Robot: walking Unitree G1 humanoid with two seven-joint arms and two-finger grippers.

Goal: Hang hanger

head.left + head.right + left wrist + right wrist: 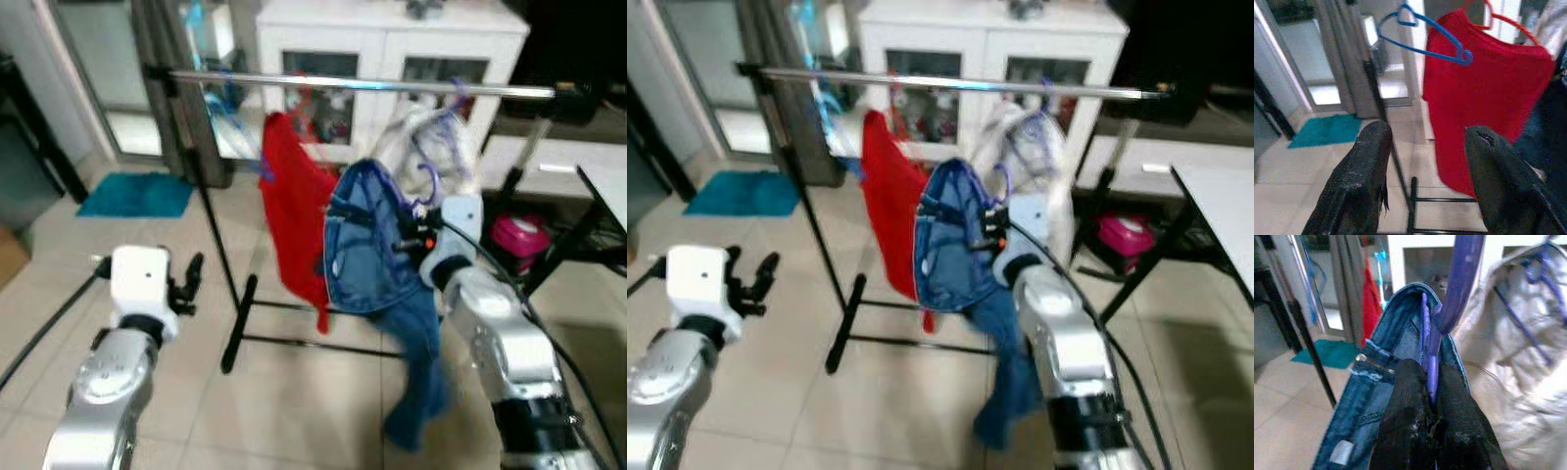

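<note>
Between the two black fingers of the right gripper (1431, 396): the stem of a purple hanger (1436, 367), pinched tight, its upper part rising past the fingertips. Draped on that hanger: blue jeans (377, 250), waistband up at the gripper, legs trailing down toward the tiled floor (294, 411).

Right arm: raised and bent at the elbow, forearm angled up and forward, holding hanger and jeans below the rail (353, 84) of the clothes rack, not on it.

Rail contents: a red garment (294, 230) on a red hanger, just beside the jeans on the robot's left; a pale garment (431, 142) on a purple hanger, behind the right gripper; a bare blue hanger (1420, 36) near the rail's left end.

Left gripper (1427, 161): fingers spread wide, gripping nothing. Left arm: low, forearm reaching forward over the floor, pointed toward the rack's upright pole.

Beyond the rack: white cabinet (392, 44); teal mat (137, 194) on the floor at left.
</note>
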